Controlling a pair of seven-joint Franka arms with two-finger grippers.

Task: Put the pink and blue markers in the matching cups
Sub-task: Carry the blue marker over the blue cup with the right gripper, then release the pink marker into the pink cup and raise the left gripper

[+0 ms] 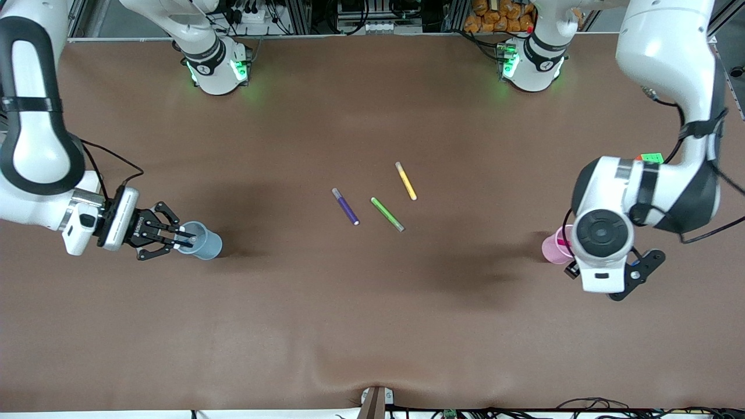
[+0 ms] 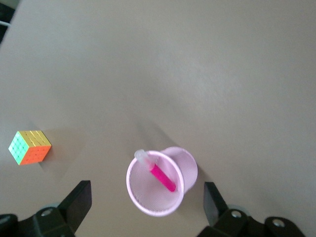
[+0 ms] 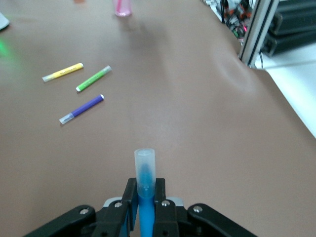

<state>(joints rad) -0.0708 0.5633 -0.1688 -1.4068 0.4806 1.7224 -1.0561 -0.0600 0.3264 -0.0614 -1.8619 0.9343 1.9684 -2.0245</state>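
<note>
The left arm hides part of the pink cup (image 1: pixel 550 248) in the front view.

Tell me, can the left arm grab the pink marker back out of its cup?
Probably yes. The left gripper hangs over the pink cup, jaws wide open, and the pink marker leans inside with its pale end poking above the rim.

My left gripper (image 2: pixel 146 203) hung over one cup (image 2: pixel 186 165) at my left arm's end of the table (image 1: pixel 372 326). Its fingers (image 2: pixel 79 200) stood apart on either side of the cup, touching nothing. A marker (image 2: pixel 163 177) leaned tilted inside that cup, its upper end against the rim. A puzzle cube (image 2: pixel 29 147) sat near the cup, farther from the front camera.

My right gripper (image 1: pixel 185 237) was over the mouth of the other cup (image 1: pixel 206 245), at my right arm's end. It was clamped on a second marker (image 3: pixel 144 173).

Three loose markers (image 1: pixel 387 214) lay side by side mid-table, between the two cups and well apart from both.
</note>
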